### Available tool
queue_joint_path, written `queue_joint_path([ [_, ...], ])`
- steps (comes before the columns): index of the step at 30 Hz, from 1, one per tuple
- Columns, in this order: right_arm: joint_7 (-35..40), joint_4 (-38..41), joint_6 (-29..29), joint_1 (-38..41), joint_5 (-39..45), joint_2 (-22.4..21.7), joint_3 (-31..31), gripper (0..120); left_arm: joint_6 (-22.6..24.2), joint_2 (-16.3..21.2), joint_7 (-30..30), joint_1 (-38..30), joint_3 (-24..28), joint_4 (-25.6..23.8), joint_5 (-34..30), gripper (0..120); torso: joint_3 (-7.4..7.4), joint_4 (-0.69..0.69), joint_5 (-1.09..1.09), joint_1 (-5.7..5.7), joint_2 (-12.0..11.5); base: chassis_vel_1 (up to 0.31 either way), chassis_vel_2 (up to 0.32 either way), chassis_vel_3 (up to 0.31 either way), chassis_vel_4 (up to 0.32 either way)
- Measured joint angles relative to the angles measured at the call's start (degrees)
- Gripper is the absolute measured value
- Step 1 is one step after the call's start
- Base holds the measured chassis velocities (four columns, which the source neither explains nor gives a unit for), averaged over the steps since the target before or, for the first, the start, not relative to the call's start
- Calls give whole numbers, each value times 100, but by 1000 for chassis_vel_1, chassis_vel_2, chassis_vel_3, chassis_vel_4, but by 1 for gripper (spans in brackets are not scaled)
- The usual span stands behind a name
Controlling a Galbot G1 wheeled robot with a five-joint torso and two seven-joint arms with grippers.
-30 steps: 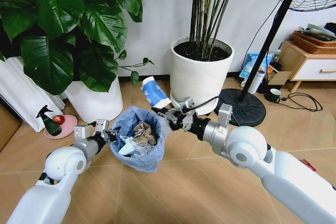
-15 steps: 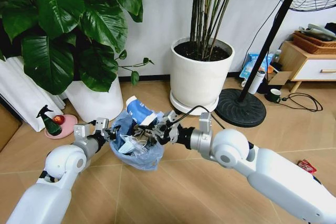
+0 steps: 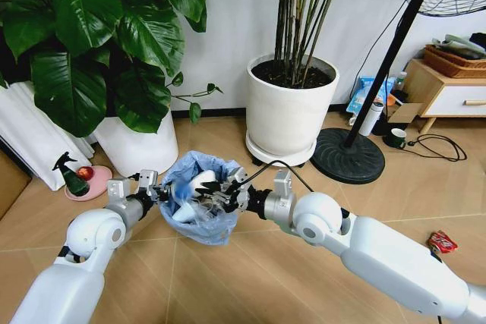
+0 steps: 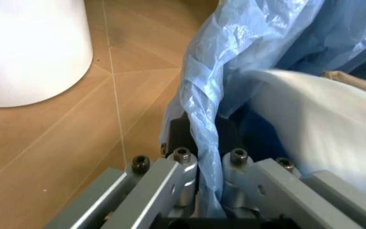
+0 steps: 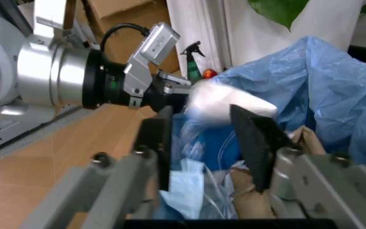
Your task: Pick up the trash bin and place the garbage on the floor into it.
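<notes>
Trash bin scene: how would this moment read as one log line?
left claw: shut on trash bin rim | right claw: open over bin, blue-white can dropping in | red wrapper: on floor

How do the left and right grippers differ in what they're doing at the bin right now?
The left gripper is clamped on the rim of the small dark trash bin with a light-blue bag liner, holding it from the side. The right gripper hangs over the bin's mouth, fingers apart, with a blue-white can falling free of them. Both meet at the bin.
</notes>
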Motion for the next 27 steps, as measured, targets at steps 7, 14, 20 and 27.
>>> queue_joint_path([
  [7, 145, -77, -2, -11, -19, -18, 228, 67, -2, 9, 0, 0, -29, -3, -1, 0, 0, 0, 0, 0, 0, 0, 0, 0, 0],
  [14, 464, 1, 26, -222, -69, -110, 752, 92, -2, 3, 0, -8, -27, -3, -5, 0, 0, 0, 0, 0, 0, 0, 0, 0, 0],
  [20, 887, 47, 324, -525, -185, -184, 1143, 100, -2, 6, 0, 7, -56, -15, -9, 0, 0, -1, 1, 0, 0, 0, 0, 0, 0],
  [27, 1282, 116, 347, -1126, -711, -185, 2019, 100, -4, 15, -5, 94, -155, -82, -11, 0, 0, -1, 0, 0, 0, 0, 0, 0, 0],
])
